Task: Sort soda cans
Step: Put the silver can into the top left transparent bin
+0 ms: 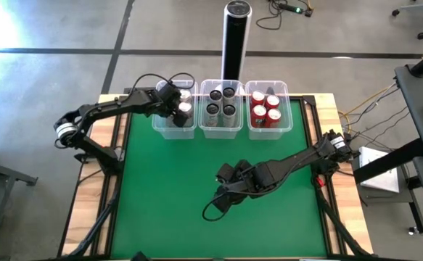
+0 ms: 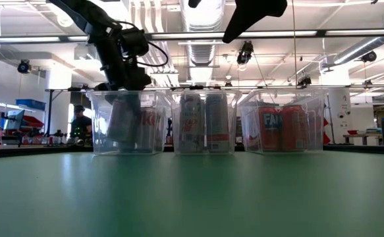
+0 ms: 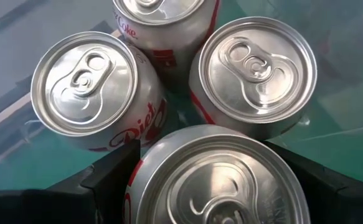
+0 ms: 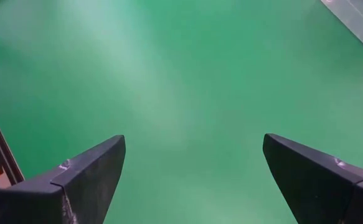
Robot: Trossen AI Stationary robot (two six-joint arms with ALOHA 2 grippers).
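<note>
Three clear bins stand along the mat's far edge. The left bin [image 1: 160, 125] holds silver-white soda cans [image 3: 84, 84], the middle bin [image 1: 220, 130] four silver-grey cans [image 1: 221, 101] with dark tops, and the right bin [image 1: 287, 116] four red cans [image 1: 265, 107]. My left gripper [image 1: 183, 109] reaches down into the left bin, shut on one silver-white can [image 3: 221, 180] beside three others. My right gripper [image 4: 193, 177] hovers open above the bare middle of the green mat [image 1: 167, 196], with nothing between its fingers. My left gripper pinches the silver-white can's side wall just under its top rim [image 3: 141, 177] between its two fingers [image 3: 109, 177], one on each side. The fingers come from above, pointing down into the bin. In the low view the can [image 2: 120, 125] sits slightly tilted inside the bin; whether its base rests on the floor, I cannot tell.
A tall black-and-silver post [image 1: 234, 36] stands just behind the middle bin. The green mat in front of the bins is bare apart from my right arm [image 1: 284, 165] above it. Wooden table edges [image 1: 88, 203] frame the mat on both sides.
</note>
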